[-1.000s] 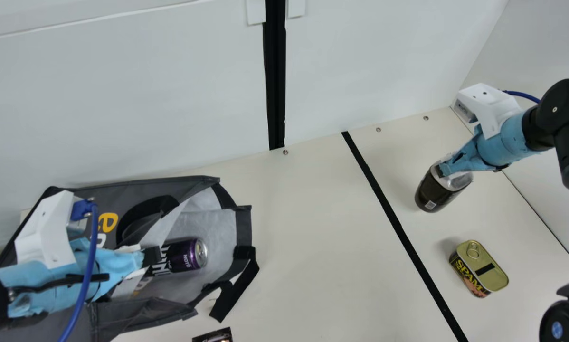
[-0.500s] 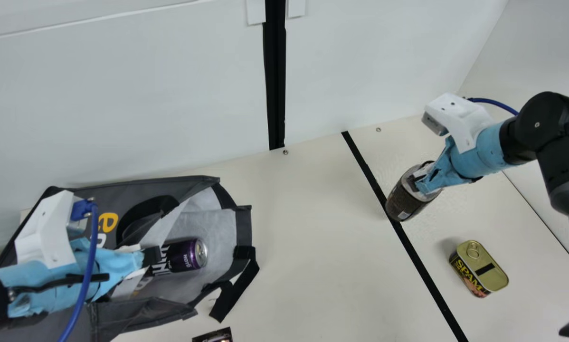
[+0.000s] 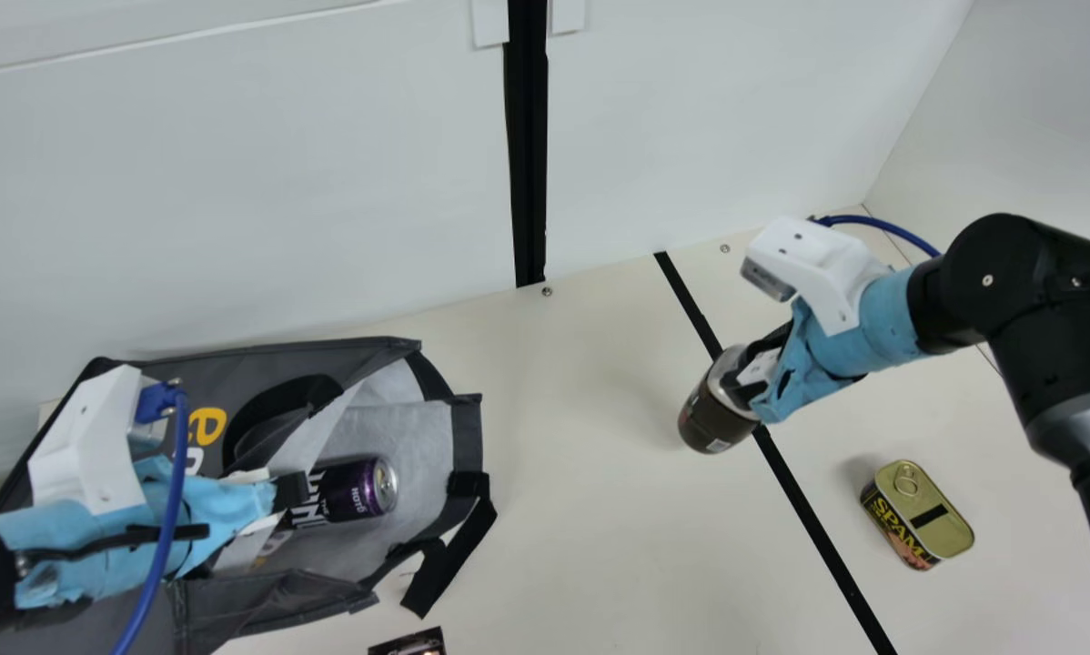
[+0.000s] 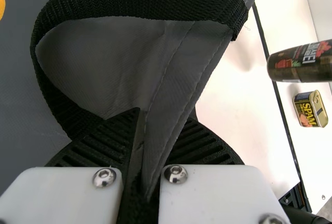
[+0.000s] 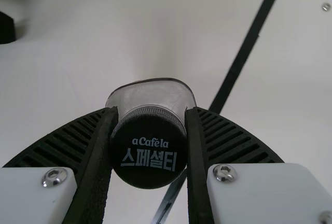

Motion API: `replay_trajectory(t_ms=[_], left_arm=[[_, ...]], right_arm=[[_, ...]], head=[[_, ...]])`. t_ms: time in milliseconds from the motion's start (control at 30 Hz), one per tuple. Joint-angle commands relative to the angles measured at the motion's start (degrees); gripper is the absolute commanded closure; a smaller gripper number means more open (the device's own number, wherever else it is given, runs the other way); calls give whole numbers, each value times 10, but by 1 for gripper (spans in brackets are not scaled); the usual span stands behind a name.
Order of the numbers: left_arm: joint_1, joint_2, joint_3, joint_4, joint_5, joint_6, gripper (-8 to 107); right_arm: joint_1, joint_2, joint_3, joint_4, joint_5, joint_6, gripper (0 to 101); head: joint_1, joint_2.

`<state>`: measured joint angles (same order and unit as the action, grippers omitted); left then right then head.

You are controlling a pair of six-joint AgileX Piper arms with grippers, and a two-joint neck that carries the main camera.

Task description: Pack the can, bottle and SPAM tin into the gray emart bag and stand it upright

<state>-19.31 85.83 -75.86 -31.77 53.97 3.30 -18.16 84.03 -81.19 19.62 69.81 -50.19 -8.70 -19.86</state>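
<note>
Left fingers (image 3: pixel 290 489) pinch bag (image 3: pixel 172 373); can (image 3: pixel 356 489) partly hidden inside; right fingers (image 3: pixel 745 393) clamp bottle (image 3: pixel 714 418).

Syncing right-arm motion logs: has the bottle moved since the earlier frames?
Yes, the bottle moved left toward the gray emart bag: in the main view it was right of the black stripe, now its base is left of it.

Behind your left gripper (image 3: pixel 290 489) and right gripper (image 3: pixel 756 375), light-blue wrapping (image 3: pixel 889 318) noted, with white brackets (image 3: pixel 816 268) and blue cables (image 3: pixel 882 227). Fingers (image 5: pixel 233 142): black, ribbed, beside white plates (image 5: pixel 267 193) bearing silver screws (image 5: pixel 224 172). Farther back from your right gripper, black arm sections (image 3: pixel 1018 282) carry a silver-grey band (image 3: pixel 1080 423).
</note>
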Motion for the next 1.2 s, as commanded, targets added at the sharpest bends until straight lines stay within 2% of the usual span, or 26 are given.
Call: replay_trajectory(t_ms=[0, 867, 1167], left_arm=[[0, 0, 0, 0, 0, 0, 107], [0, 0, 0, 0, 0, 0, 107], [0, 0, 0, 0, 0, 0, 107]], right_arm=[[14, -6, 8, 5, 1, -5, 101], [178, -45, 75, 33, 1, -94, 101], [197, -48, 68, 48, 1, -121, 101]], head=[[-13, -1], [-13, -1], [-13, -1]])
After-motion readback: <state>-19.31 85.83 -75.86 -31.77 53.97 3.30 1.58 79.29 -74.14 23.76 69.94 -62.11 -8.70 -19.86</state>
